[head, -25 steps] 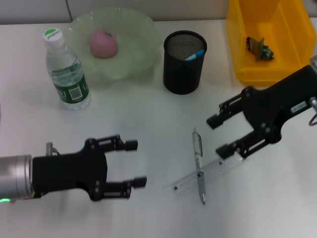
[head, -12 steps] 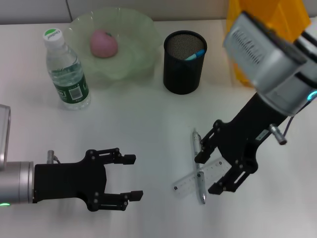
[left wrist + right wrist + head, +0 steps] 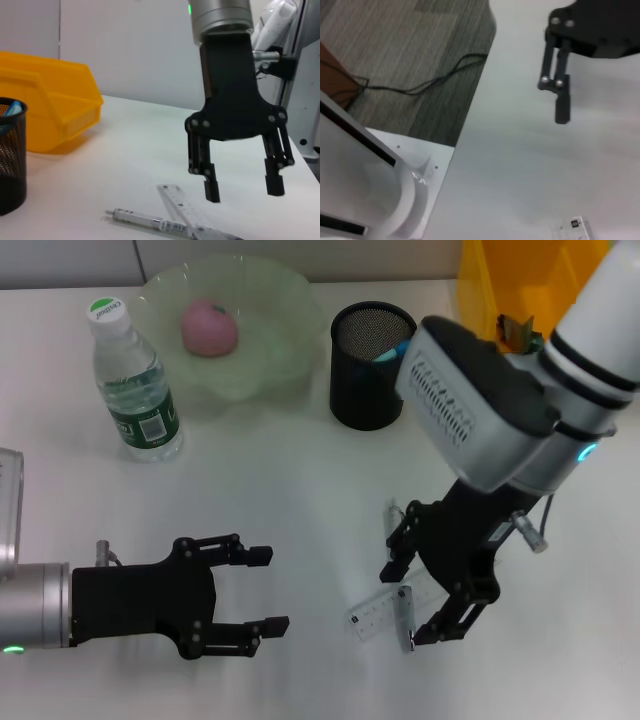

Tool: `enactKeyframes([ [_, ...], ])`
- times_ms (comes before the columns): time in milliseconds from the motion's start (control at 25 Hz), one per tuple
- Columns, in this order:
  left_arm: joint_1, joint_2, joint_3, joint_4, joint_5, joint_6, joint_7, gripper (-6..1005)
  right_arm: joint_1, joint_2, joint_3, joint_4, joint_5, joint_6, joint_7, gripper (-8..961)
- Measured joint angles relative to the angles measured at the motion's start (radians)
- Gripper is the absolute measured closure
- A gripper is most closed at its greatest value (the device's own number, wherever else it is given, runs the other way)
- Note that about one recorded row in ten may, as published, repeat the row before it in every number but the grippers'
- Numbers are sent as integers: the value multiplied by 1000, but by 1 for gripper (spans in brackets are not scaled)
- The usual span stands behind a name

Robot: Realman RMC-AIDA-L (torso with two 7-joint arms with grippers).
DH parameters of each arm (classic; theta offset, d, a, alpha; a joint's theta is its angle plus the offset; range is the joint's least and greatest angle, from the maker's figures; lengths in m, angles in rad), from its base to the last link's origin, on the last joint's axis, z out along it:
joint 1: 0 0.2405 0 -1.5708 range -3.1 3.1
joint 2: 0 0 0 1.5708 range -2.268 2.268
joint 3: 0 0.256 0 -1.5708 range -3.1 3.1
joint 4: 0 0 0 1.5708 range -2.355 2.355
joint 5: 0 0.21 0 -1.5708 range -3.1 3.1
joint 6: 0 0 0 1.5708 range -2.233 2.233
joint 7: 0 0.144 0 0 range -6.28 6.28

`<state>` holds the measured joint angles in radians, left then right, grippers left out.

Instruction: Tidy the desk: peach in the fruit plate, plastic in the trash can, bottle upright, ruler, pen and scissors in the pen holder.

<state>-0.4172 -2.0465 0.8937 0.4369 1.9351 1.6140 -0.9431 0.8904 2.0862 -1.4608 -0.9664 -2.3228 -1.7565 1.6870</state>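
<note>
With your right gripper [image 3: 418, 604] hanging wide-fingered over the clear plastic ruler [image 3: 378, 612] (silver pen [image 3: 404, 592] crossing it), you needed to straddle one item only while the left gripper [image 3: 268, 590] sat open, idle.

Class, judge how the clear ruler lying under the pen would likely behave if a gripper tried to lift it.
The ruler looks thin and flat on the table, so probably hard to get under. The pen crosses it and would likely roll off. The open right gripper hovers above.

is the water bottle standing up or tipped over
Upright. In the head view the bottle stands on its base on the desk, white-and-green cap on top, left of the fruit plate.
</note>
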Motion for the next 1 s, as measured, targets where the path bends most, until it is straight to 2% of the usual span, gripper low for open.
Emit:
enactKeyframes([
  [280,1,0,-6,-3,-2,-3,-18,202,-6,2,-147,-32,33,88,-8,242],
  [680,2,0,-6,-3,-1,-1,-25,202,-9,5,-296,-43,59,198,1,247],
  [1000,2,0,-5,-3,-1,4,-26,202,-8,5,-343,-43,59,237,8,250],
])
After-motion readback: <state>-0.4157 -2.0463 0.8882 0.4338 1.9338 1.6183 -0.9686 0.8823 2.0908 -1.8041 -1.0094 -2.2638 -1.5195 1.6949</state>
